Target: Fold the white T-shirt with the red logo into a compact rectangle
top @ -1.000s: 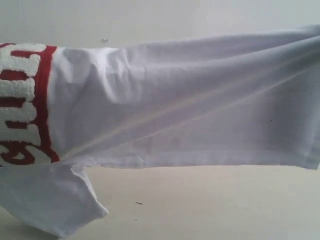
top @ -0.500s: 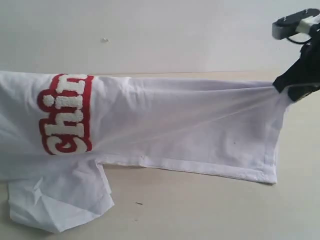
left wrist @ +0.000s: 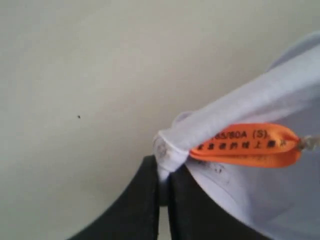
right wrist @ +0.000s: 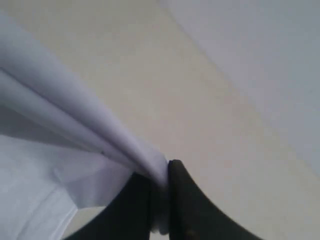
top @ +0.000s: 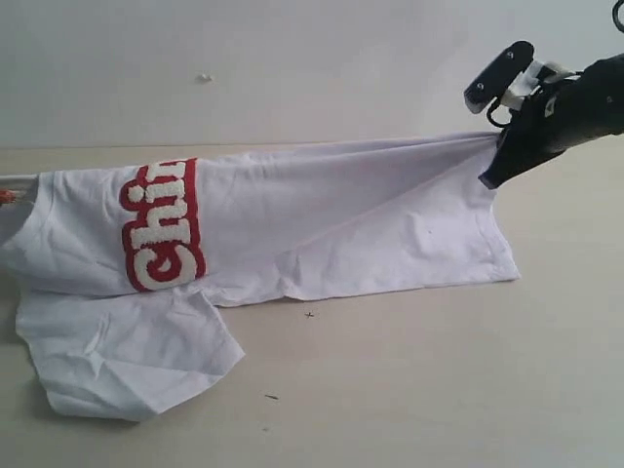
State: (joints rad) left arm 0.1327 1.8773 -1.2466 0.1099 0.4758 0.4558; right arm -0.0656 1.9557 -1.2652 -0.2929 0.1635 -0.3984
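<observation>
White T-shirt (top: 370,214) is stretching across the table (top: 409,390), red logo (top: 164,226) sitting at 9 o'clock; left gripper (left wrist: 164,172) and right gripper (top: 491,161) at 2 o'clock are both pinching its fabric.

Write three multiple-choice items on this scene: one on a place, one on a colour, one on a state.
1. In the exterior view, where on the T-shirt is the lettering?
A. left part
B. right edge
C. far right corner

2. What colour is the tag?
A. green
B. orange
C. blue

3. How is the right gripper?
A. open and empty
B. shut on the T-shirt
C. shut on the tag

Answers:
1 A, the red-edged letters lie toward the left.
2 B, it shows orange in the left wrist view.
3 B, white cloth is pinched in it.
</observation>
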